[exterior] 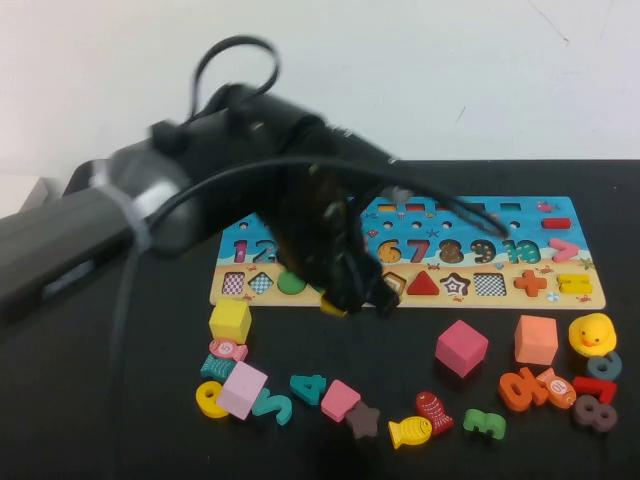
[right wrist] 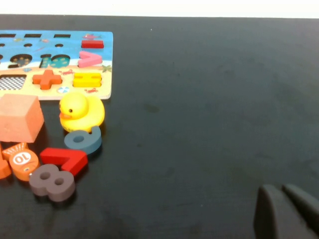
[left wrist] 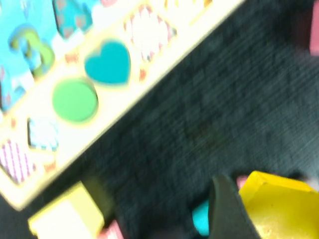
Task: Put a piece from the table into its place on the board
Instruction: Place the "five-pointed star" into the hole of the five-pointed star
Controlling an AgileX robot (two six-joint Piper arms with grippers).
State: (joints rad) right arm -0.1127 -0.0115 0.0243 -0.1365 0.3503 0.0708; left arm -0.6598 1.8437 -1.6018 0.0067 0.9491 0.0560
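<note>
Black tabletop (exterior: 420, 400) runs up to a pale wall, and it carries everything else. Largest on it is the board (exterior: 590, 296), a long puzzle with number and shape recesses, lying across the middle. Over its left half hangs the left arm, its left claw (exterior: 352, 300) at the board's near edge, closed on a small yellow piece (left wrist: 279, 209), which the left wrist view shows pressed against one dark finger (left wrist: 227, 211). Green circle (left wrist: 75, 100) and teal heart (left wrist: 108, 62) already sit in their recesses nearby.

Loose pieces lie scattered in front of the board: a yellow cube (exterior: 229, 320), a pink cube (exterior: 461, 347), an orange cube (exterior: 536, 339), a yellow duck (exterior: 592, 334), then fish, numbers and a star. The right claw (right wrist: 286, 211) is out of the high view; its wrist camera shows it well above bare tabletop, well right of the board, fingers together.

The risk, I judge, is misalignment: a piece turned slightly in the grip would catch on the recess rim, or be released over the wrong recess. Pushing down on it could shove the board.
</note>
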